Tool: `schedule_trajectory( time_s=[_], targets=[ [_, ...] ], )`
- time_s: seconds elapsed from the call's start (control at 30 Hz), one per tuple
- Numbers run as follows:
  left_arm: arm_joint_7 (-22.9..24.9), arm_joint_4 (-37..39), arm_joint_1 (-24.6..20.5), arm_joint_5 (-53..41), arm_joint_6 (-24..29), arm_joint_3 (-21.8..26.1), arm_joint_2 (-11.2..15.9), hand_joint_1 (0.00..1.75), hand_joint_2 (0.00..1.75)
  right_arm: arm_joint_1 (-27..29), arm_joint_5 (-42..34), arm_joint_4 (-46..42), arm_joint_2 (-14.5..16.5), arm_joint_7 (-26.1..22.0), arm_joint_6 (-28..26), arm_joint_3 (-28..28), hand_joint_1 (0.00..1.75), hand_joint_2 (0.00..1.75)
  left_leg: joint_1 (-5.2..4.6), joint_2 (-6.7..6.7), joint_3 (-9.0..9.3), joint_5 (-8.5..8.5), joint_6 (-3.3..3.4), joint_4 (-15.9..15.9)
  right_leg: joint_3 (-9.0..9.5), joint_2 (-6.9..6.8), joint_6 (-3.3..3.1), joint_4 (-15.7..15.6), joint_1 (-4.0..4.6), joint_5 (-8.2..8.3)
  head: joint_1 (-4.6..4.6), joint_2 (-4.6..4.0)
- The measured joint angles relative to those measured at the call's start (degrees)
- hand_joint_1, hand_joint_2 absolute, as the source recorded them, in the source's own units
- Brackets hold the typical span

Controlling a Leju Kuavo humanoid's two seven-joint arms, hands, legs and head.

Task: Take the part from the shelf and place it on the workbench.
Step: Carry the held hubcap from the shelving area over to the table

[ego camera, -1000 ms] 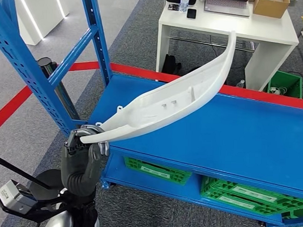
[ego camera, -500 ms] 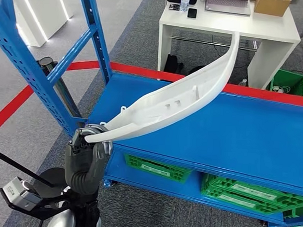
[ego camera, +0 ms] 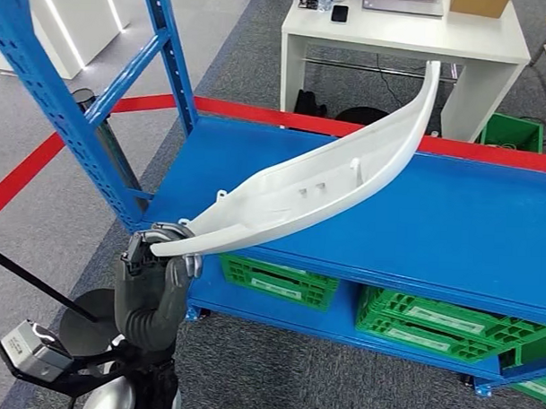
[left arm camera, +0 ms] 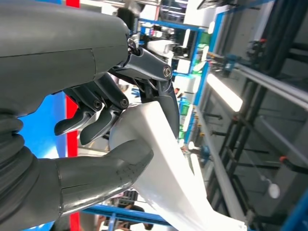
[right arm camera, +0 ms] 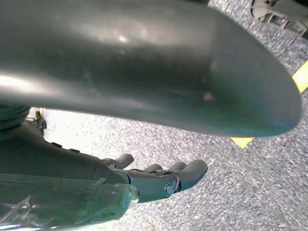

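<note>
- Left hand (ego camera: 162, 254) gripped the narrow end of the white part (ego camera: 311, 183); in the left wrist view the thumb (left arm camera: 105, 168) pressed one face of the part (left arm camera: 163, 163) and the darker fingers (left arm camera: 160, 91) wrapped the other.
- Part was a long, curved, white plastic moulding, held in the air over the near-left corner of the blue shelf deck (ego camera: 458, 238), not touching it.
- From the hand it ran diagonally across the deck, rising; its far tip curled upward above the deck's back edge.
- Small tabs and slots showed on the part's inner face, about mid-length.
- Right hand (right arm camera: 160, 178) hung over grey carpet (right arm camera: 261, 163), fingers held out fairly straight and close together, nothing in them.
- A yellow floor mark (right arm camera: 242, 141) lay on the carpet just past the right hand.
- Blue shelf uprights (ego camera: 70, 117) stood at the deck's left end, with a diagonal brace between them.
- Green crates (ego camera: 281, 281) sat on the lower level under the deck.
- Red barrier belt (ego camera: 27, 173) ran along behind the deck and off past its left end.
- White table (ego camera: 398, 43) stood behind the deck, well apart, with a phone (ego camera: 340, 13) and a cardboard box (ego camera: 479, 4) on top.
- Green bin (ego camera: 511, 132) sat on the floor behind the deck, beside the table's right leg.
</note>
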Motion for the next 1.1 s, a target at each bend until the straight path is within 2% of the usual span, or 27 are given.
schedule_trajectory(
  time_s=[0.07,0.1,0.13,0.17,0.23,0.27,0.3,0.33,0.37,0.4,0.43,0.47,0.5,0.53,0.6,0.63,0.67,0.73,0.77,0.8,0.83,0.87,0.93,0.97,1.0,1.03,1.1],
  targets=[
    [-0.05,0.01,-0.10,-0.01,0.00,-0.05,0.01,1.75,1.75,0.07,0.02,0.01,0.03,-0.01,0.10,0.00,0.00,0.00,-0.33,-0.01,-0.24,0.52,0.63,-0.75,-0.18,-0.01,0.77,-0.39,-0.17,0.93,-0.14,-0.01],
    [-0.06,0.02,-0.15,-0.01,0.00,-0.08,0.01,1.75,1.75,0.14,0.03,0.01,0.05,-0.01,0.17,0.00,0.00,0.00,-0.35,0.06,-0.63,0.99,1.02,-0.92,-0.47,-0.03,1.10,-0.35,-0.30,0.86,-0.24,-0.01],
    [-0.06,0.02,-0.19,-0.02,0.01,-0.14,-0.01,1.75,1.75,0.23,0.02,0.02,0.07,-0.01,0.26,0.00,0.00,0.00,-0.30,0.12,-1.11,1.60,1.49,-1.05,-1.01,-0.06,1.36,0.39,-0.36,-0.19,-0.15,-0.01],
    [-0.06,0.02,-0.24,-0.02,0.02,-0.22,-0.02,1.75,1.75,0.29,0.02,0.02,0.07,-0.01,0.32,0.00,0.00,0.00,-0.20,0.19,-1.71,2.28,1.86,-1.18,-1.85,-0.10,1.58,2.29,-0.37,-2.23,-0.04,-0.01],
    [-0.06,0.03,-0.27,-0.02,0.06,-0.39,-0.04,1.75,1.75,0.24,0.02,0.02,0.07,-0.01,0.42,0.00,0.00,0.00,-0.15,0.29,-3.13,3.46,2.26,-1.14,-4.11,-0.17,1.84,9.54,-0.35,-7.99,0.24,-0.01],
    [-0.06,0.06,-0.27,-0.01,0.09,-0.45,-0.04,1.75,1.75,0.19,0.02,0.02,0.07,-0.01,0.44,0.00,0.00,0.00,-0.17,0.35,-3.87,4.04,2.27,-1.10,-4.91,-0.17,1.96,13.32,-0.34,-9.93,0.31,-0.01],
    [-0.06,0.09,-0.27,-0.01,0.13,-0.49,-0.03,1.75,1.75,0.15,0.03,0.02,0.07,-0.01,0.45,0.00,0.00,0.00,-0.19,0.40,-4.62,4.60,2.25,-1.05,-5.02,-0.17,2.02,15.82,-0.32,-10.63,0.33,-0.01],
    [-0.06,0.13,-0.27,-0.01,0.16,-0.51,-0.02,1.75,1.75,0.14,0.03,0.02,0.07,-0.01,0.46,0.00,0.00,0.00,-0.19,0.43,-5.36,5.15,2.17,-1.00,-4.11,-0.17,2.06,16.22,-0.31,-10.07,0.34,-0.01],
    [-0.06,0.16,-0.27,-0.01,0.19,-0.52,-0.01,1.75,1.75,0.11,0.03,0.02,0.06,-0.01,0.47,0.00,0.00,0.00,-0.16,0.44,-6.07,5.66,2.04,-0.92,-2.02,-0.17,2.07,14.29,-0.33,-8.68,0.34,-0.01],
    [-0.06,0.18,-0.27,-0.01,0.20,-0.54,-0.01,1.75,1.75,0.04,0.03,0.02,0.05,-0.01,0.47,0.00,0.00,0.00,-0.14,0.43,-6.69,6.14,1.84,-0.79,0.98,-0.18,2.08,10.60,-0.36,-7.32,0.34,-0.01],
    [-0.06,0.19,-0.28,-0.02,0.20,-0.55,-0.01,1.75,1.75,-0.09,0.05,0.02,0.05,-0.01,0.47,0.00,0.00,0.00,-0.19,0.41,-7.26,6.57,1.56,-0.63,4.33,-0.18,2.06,6.00,-0.34,-6.84,0.37,-0.01],
    [-0.05,0.20,-0.30,-0.02,0.21,-0.56,-0.01,1.75,1.75,-0.25,0.08,0.02,0.05,-0.01,0.47,0.00,0.00,0.00,-0.24,0.40,-7.60,6.99,1.26,-0.49,6.83,-0.11,1.83,2.38,-0.29,-6.73,0.29,0.00],
    [-0.05,0.20,-0.34,-0.03,0.21,-0.58,-0.01,1.75,1.75,-0.35,0.11,0.02,0.06,-0.01,0.47,0.00,0.00,0.00,-0.29,0.39,-7.78,7.37,0.95,-0.37,8.26,-0.02,1.55,-0.01,-0.21,-7.09,0.26,0.00],
    [-0.06,0.21,-0.38,-0.03,0.22,-0.61,0.00,1.75,1.75,-0.42,0.14,0.02,0.06,-0.01,0.47,0.00,0.00,0.00,-0.30,0.39,-7.88,7.76,0.62,-0.32,8.64,0.07,1.12,-0.97,-0.08,-7.41,0.23,0.00],
    [-0.08,0.22,-0.42,-0.03,0.22,-0.67,0.02,1.75,1.75,-0.37,0.17,0.02,0.06,0.02,0.48,0.00,0.00,0.00,-0.13,0.36,-8.01,8.12,-0.04,-0.25,7.84,0.05,0.09,-0.89,-0.01,-6.82,0.19,0.00],
    [-0.08,0.22,-0.41,-0.02,0.22,-0.68,0.04,1.75,1.75,-0.40,0.18,0.02,0.07,0.04,0.49,-0.01,0.00,0.00,-0.05,0.35,-8.36,7.26,-0.39,0.34,7.43,-0.05,-0.44,-0.87,-0.04,-6.35,0.15,0.01],
    [-0.08,0.22,-0.41,-0.03,0.23,-0.69,0.06,1.75,1.75,-0.43,0.20,0.02,0.08,0.06,0.50,-0.01,0.00,0.00,0.02,0.34,-9.01,5.39,-0.72,1.88,6.96,-0.16,-0.88,-0.92,-0.11,-5.77,0.03,0.00],
    [-0.11,0.22,-0.42,-0.10,0.34,-0.71,0.12,1.75,1.75,-0.57,0.23,0.02,0.09,0.07,0.52,-0.02,0.00,0.00,0.12,0.35,-11.26,-0.30,-1.26,8.49,5.58,-0.25,-1.35,-0.92,-0.15,-4.54,-0.32,0.00],
    [-0.15,0.22,-0.42,-0.22,0.44,-0.71,0.15,1.75,1.75,-0.59,0.25,0.02,0.09,0.07,0.54,-0.02,0.00,0.00,0.14,0.35,-12.36,-2.45,-1.43,12.42,4.77,-0.26,-1.37,-0.89,-0.12,-3.93,-0.52,0.00],
    [-0.19,0.23,-0.42,-0.38,0.59,-0.71,0.17,1.75,1.75,-0.59,0.25,0.02,0.09,0.07,0.57,-0.02,0.00,0.00,0.15,0.35,-12.90,-3.36,-1.51,15.37,3.93,-0.26,-1.34,-0.87,-0.10,-3.38,-0.68,0.00],
    [-0.24,0.23,-0.41,-0.57,0.74,-0.71,0.19,1.75,1.75,-0.58,0.26,0.02,0.09,0.08,0.60,-0.02,0.00,0.00,0.14,0.35,-12.62,-2.94,-1.50,16.63,3.17,-0.26,-1.25,-0.86,-0.08,-2.85,-0.84,0.00],
    [-0.28,0.24,-0.41,-0.74,0.88,-0.72,0.19,1.75,1.75,-0.58,0.26,0.02,0.09,0.08,0.64,-0.02,0.00,0.00,0.14,0.35,-11.34,-1.56,-1.40,15.78,2.52,-0.26,-1.13,-0.85,-0.07,-2.36,-0.98,0.00],
    [-0.40,0.24,-0.47,-0.94,1.10,-0.73,0.16,1.75,1.75,-0.65,0.28,0.02,0.09,0.08,0.71,-0.02,0.00,0.00,0.12,0.36,-5.87,0.94,-0.99,8.85,1.55,-0.22,-0.81,-0.84,-0.04,-1.46,-1.25,0.00],
    [-0.49,0.24,-0.54,-0.99,1.17,-0.75,0.14,1.75,1.75,-0.70,0.28,0.01,0.09,0.09,0.73,-0.02,0.00,0.00,0.06,0.35,-2.93,1.12,-0.68,4.55,1.21,-0.18,-0.57,-0.80,0.03,-1.05,-1.37,0.00],
    [-0.56,0.24,-0.61,-1.02,1.21,-0.77,0.12,1.75,1.75,-0.75,0.30,0.01,0.09,0.09,0.74,-0.02,0.00,0.00,-0.01,0.35,-0.83,0.83,-0.37,1.20,0.95,-0.15,-0.29,-0.76,0.09,-0.64,-1.44,0.00],
    [-0.62,0.24,-0.66,-1.02,1.22,-0.79,0.10,1.75,1.75,-0.78,0.30,0.00,0.09,0.10,0.75,-0.02,0.00,0.00,-0.09,0.33,0.21,0.37,-0.09,-0.80,0.72,-0.14,-0.03,-0.74,0.16,-0.36,-1.52,0.01],
    [-0.68,0.24,-0.67,-1.02,1.22,-0.83,0.09,1.75,1.75,-0.80,0.31,0.01,0.09,0.10,0.78,-0.02,0.00,0.00,-0.21,0.30,0.05,0.34,0.23,-1.60,0.41,-0.17,-0.54,-0.83,0.20,-0.48,-1.48,0.00]
  ],
)
